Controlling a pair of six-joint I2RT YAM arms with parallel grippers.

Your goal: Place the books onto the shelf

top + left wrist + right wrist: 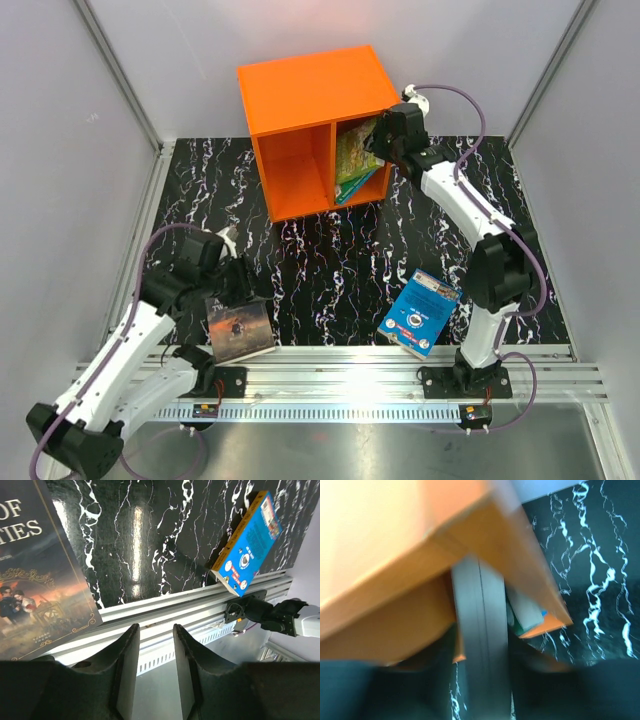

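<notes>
The metal rail runs along the near edge of the desk, which is black with white veins. The left arm reaches in from the near left. The left jaws stand a narrow gap apart with nothing between them, over the rail and just beside the brown book. That book sits at the near left of the desk with its bottom edge at the rail. Its dark painted cover faces up, and its pale title sits at the end away from the rail.

The blue book lies cover up near the foot of the right arm, one corner over the rail. Its long axis slants from near left to far right, with the white round emblem toward the near end.

Farther back, in the middle of the desk, stands the orange shelf, a box split by an upright divider, its openings facing the arms. In its right compartment the green illustrated books stand on end, leaning rather than straight. The right jaws are at the mouth of that compartment, against the books. The wrist view there is blurred, so I cannot tell whether they grip.
</notes>
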